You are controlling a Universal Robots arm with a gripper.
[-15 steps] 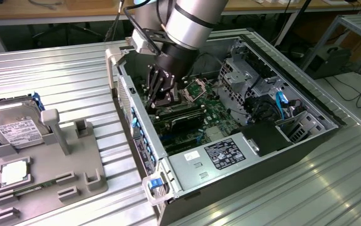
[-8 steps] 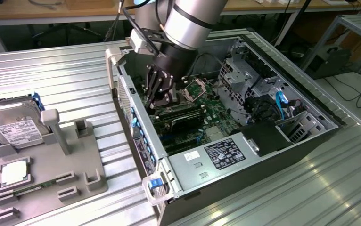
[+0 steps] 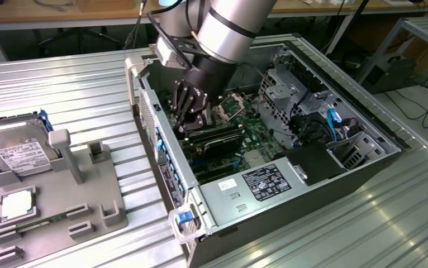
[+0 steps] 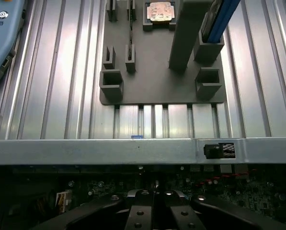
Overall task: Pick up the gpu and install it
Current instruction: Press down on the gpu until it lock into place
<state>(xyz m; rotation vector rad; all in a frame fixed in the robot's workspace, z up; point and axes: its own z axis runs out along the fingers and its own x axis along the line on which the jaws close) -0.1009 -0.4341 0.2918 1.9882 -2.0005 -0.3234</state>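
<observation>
A silver-grey cylindrical arm [image 3: 225, 28] with black cables ends in a black, screw-studded claw [image 3: 190, 114].

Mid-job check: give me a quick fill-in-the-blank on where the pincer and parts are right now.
1. The pincer is down inside the open computer ____.
2. Its jaws are ____.
3. The hard drive stands on the grey ____ on the exterior view's left.
4. The gpu lies just below the pincer, over the green ____.

Missing words: case; shut; holder; motherboard
</observation>
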